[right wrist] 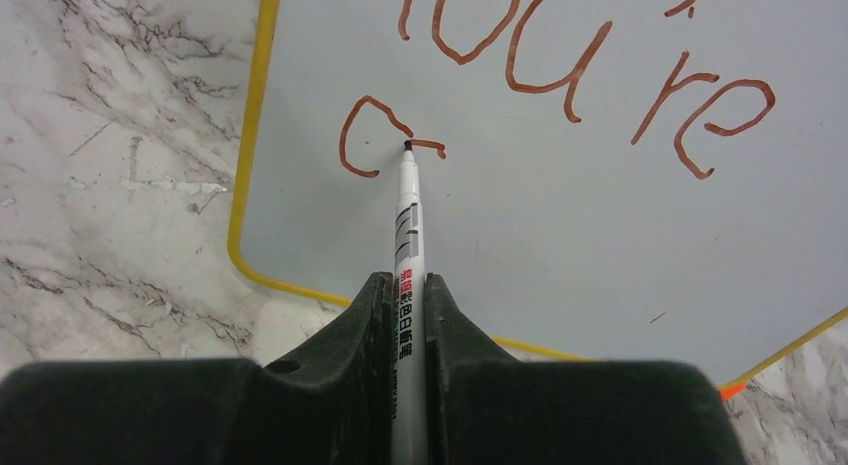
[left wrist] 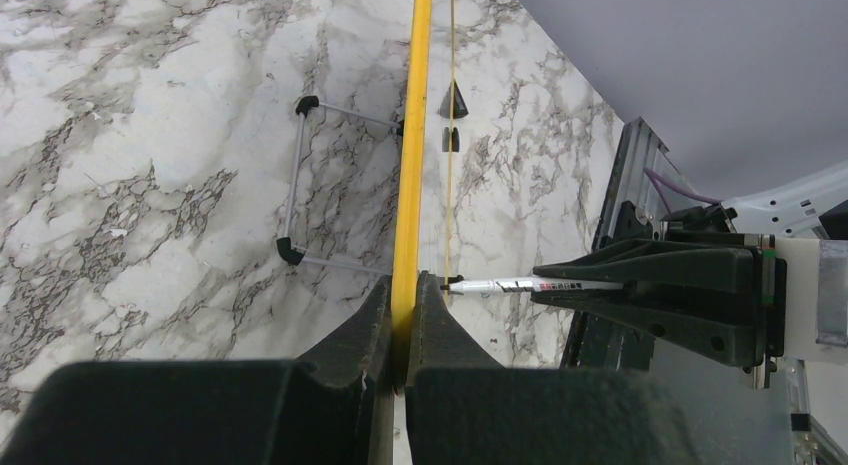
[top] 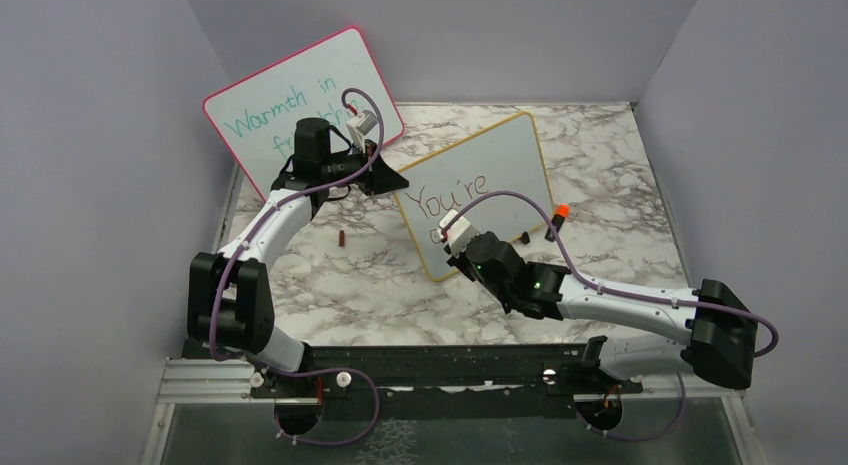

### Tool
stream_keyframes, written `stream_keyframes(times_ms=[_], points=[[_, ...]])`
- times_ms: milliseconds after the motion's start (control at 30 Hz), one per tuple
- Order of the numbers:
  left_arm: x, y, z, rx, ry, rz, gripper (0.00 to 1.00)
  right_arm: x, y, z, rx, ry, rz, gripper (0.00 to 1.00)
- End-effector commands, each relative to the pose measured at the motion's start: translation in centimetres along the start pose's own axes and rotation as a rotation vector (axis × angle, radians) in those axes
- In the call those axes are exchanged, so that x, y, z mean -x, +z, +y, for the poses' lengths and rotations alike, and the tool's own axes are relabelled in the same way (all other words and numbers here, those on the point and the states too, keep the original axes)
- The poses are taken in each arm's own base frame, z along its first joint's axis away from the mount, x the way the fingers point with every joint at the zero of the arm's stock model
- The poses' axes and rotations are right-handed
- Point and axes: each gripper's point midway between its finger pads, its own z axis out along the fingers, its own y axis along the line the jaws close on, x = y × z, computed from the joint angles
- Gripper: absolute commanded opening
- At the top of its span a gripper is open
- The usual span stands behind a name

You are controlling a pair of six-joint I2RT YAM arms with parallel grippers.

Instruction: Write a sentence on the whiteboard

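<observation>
Left gripper (left wrist: 403, 303) clamps whiteboard (left wrist: 412, 135) frame; right gripper (right wrist: 400, 288) pinches single marker (right wrist: 407, 205), tip seemingly on whiteboard.

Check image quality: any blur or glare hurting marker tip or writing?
Right wrist: marker tip and sentence strokes crisp, no glare; right gripper soft. Left wrist: whiteboard edge sharp, left gripper blurred. Top external: even light, writing small but readable.

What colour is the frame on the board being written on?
Yellow-orange: whiteboard frame, clearest in the right wrist view.
</observation>
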Motion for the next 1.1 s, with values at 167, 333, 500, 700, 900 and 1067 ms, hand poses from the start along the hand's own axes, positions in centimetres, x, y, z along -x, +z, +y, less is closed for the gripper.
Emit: stream_keyframes(times_ms=[167, 333, 500, 700, 900, 1067], points=[[-4.6, 0.3, 2.3, 0.059, -0.081, 0.1, 0.0, -1.9, -0.4, 0.5, 0.037, -0.03, 0.075, 0.01], [-4.5, 0.3, 2.4, 0.06, -0.081, 0.099, 0.0, -2.7, -0.5, 0.3, 0.025, -0.035, 0.098, 0.01], [-4.5, 0.3, 2.3, 0.059, -0.081, 0.099, 0.0, -2.8, -0.5, -0.3, -0.008, -0.035, 0.104, 0.01], [-4.6, 0.3, 2.3, 0.06, -0.082, 0.1, 0.0, -2.6, -0.6, -0.8, -0.025, -0.031, 0.097, 0.01], [-4.6, 0.3, 2.3, 0.059, -0.083, 0.101, 0.0, -2.7, -0.7, -1.0, -0.034, -0.028, 0.101, 0.01], [-4.6, 0.3, 2.3, 0.058, -0.081, 0.101, 0.0, -2.3, -0.6, -2.0, -0.088, -0.012, 0.085, 0.01]])
